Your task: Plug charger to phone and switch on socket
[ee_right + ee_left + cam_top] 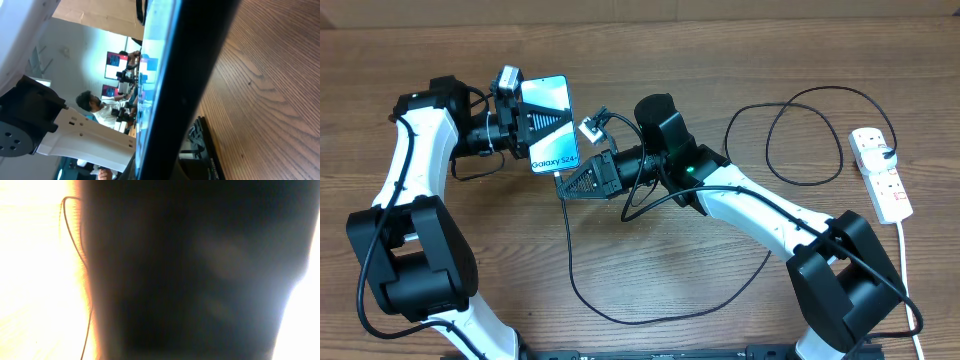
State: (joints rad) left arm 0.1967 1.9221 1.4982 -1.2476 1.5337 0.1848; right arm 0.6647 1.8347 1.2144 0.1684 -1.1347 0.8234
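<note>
Clamping the phone [550, 155] in the overhead view, the left gripper [548, 122] has its fingers closed on it, one finger lying across the bright blue screen, and holds it raised off the table [670, 60] at upper left. The left wrist view is almost wholly filled by a dark, blurred mass. Just right of the phone's lower end sits the right gripper [568, 182] – I cannot tell whether it is closed on anything, though the charger [566, 245] starts at its tip. That thin black cable drops toward the near edge, curves right under the right arm, then loops at upper right to the socket [882, 172] – well apart, by the table's right edge.
</note>
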